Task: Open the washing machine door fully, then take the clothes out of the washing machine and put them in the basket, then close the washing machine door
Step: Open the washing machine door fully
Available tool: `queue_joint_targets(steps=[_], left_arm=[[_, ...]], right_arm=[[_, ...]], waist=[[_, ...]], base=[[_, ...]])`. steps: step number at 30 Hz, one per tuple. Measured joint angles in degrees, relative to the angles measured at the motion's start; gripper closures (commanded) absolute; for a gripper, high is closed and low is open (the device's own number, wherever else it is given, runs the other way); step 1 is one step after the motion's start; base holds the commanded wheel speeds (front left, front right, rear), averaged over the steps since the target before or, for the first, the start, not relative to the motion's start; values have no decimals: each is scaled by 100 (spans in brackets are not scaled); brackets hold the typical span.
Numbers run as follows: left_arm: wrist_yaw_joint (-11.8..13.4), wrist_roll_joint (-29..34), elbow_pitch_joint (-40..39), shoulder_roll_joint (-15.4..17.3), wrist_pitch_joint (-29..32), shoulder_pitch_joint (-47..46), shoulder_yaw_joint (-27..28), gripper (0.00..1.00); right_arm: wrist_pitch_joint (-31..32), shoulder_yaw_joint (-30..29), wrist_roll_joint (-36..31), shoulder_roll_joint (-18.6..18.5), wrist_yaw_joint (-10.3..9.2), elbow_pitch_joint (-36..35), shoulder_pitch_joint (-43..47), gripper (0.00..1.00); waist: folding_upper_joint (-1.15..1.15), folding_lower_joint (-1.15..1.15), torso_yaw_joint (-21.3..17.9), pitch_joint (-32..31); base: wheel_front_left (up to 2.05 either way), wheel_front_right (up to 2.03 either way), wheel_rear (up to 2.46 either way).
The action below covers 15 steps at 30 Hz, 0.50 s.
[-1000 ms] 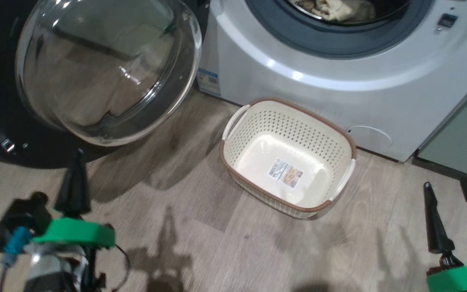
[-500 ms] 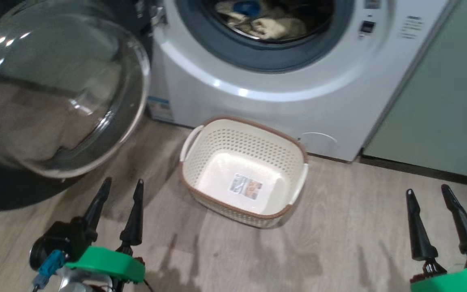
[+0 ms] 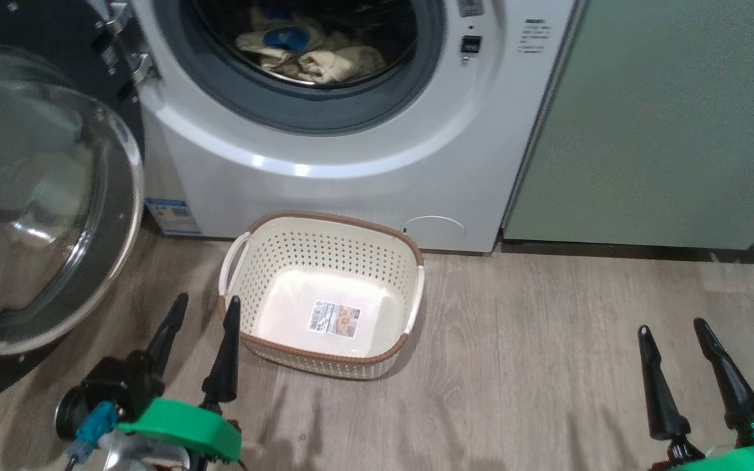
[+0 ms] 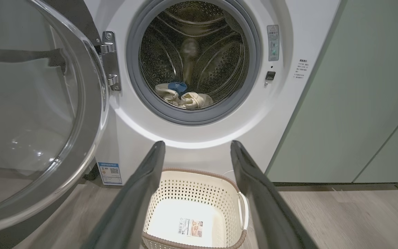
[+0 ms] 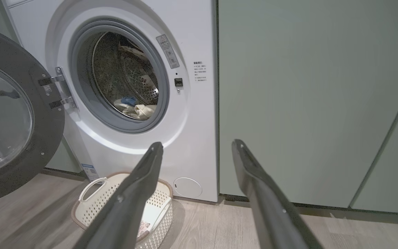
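We have the washing machine door (image 3: 36,196) swung wide, yet the clothes (image 3: 311,55) lie inside the washing machine (image 3: 351,190), above the bare basket (image 3: 331,220) (our left gripper (image 3: 208,299) and right gripper (image 3: 671,326) gape, holding nothing), so unloading and closing remain.

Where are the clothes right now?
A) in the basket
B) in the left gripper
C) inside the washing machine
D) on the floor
C: the clothes lie low inside the washing machine, past its open mouth, and the basket in front of it is empty.
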Motion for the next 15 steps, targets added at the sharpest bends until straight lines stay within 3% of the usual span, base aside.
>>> queue_joint_targets(steps=[15], left_arm=[[86, -9, 3, 9, 140, 97, -8, 0]], right_arm=[[0, -2, -33, 49, 0, 30, 70, 0]], waist=[[0, 0, -193, -63]], base=[[0, 0, 0]])
